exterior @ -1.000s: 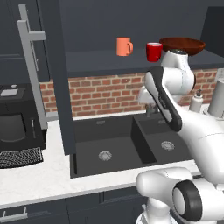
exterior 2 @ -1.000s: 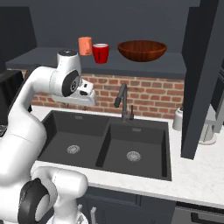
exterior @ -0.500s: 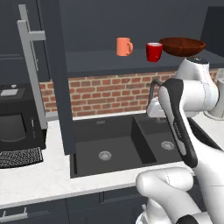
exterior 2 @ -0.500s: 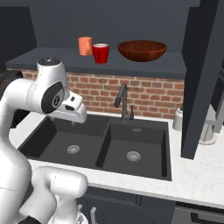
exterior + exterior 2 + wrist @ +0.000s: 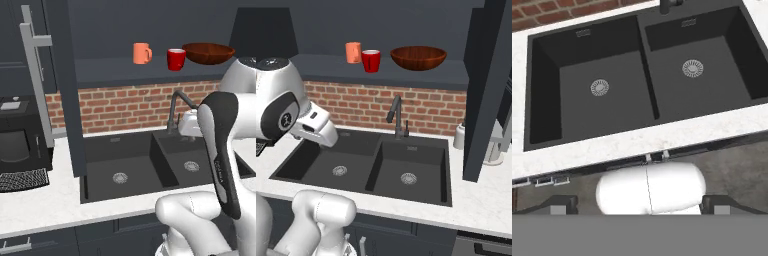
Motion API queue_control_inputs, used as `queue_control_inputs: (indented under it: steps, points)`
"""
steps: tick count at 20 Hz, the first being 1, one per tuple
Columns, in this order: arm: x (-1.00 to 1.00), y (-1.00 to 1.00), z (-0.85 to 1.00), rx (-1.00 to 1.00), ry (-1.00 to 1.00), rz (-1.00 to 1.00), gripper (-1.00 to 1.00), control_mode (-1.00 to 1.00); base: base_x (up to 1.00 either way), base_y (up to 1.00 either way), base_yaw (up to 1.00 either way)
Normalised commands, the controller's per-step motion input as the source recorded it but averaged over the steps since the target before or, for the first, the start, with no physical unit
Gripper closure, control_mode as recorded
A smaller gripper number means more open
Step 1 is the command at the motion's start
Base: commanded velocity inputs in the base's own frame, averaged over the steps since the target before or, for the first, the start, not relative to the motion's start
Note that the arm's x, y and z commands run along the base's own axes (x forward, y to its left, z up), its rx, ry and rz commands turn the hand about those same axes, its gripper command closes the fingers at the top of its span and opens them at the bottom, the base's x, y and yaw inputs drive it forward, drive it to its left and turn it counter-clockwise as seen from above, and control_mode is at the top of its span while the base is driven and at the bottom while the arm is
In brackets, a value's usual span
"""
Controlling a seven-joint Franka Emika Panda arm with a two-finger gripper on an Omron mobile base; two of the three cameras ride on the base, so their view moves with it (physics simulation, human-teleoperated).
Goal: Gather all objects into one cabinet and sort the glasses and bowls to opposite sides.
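Right base view | orange mug (image 5: 353, 52), red mug (image 5: 371, 60) upright, close together, left of brown bowl (image 5: 418, 58) | pincer (image 5: 640, 205) apart

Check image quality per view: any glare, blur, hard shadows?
Left base view: even flat light, a faint sheen on the red mug, the robot's own arm close and soft-edged. Right base view: sharp, the brown bowl glossy, no hard shadows on the sink. Hand view: clean, looks steeply down on the sink basins, fingertips wide apart at the bottom.

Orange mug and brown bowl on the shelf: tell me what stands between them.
The red mug stands between the orange mug and the brown bowl, close beside the orange one, in both base views.
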Motion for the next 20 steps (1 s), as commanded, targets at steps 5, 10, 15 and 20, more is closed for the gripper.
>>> queue_control_inputs:
  steps: [5, 10, 15, 20]
  points:
    - [-0.45, -0.13, 0.48, 0.00, 0.04, 0.00, -1.00, -1.00, 0.00, 0.00, 0.00]
    - [-0.40, -0.15, 0.14, 0.00, 0.01, 0.09, -1.00, -1.00, 0.00, 0.00, 0.00]
    - [-0.16, -0.01, 0.03, 0.00, 0.02, 0.08, -1.00, -1.00, 0.00, 0.00, 0.00]
    - [-0.06, 0.00, 0.00, -0.01, 0.00, 0.03, -1.00, -1.00, 0.00, 0.00, 0.00]
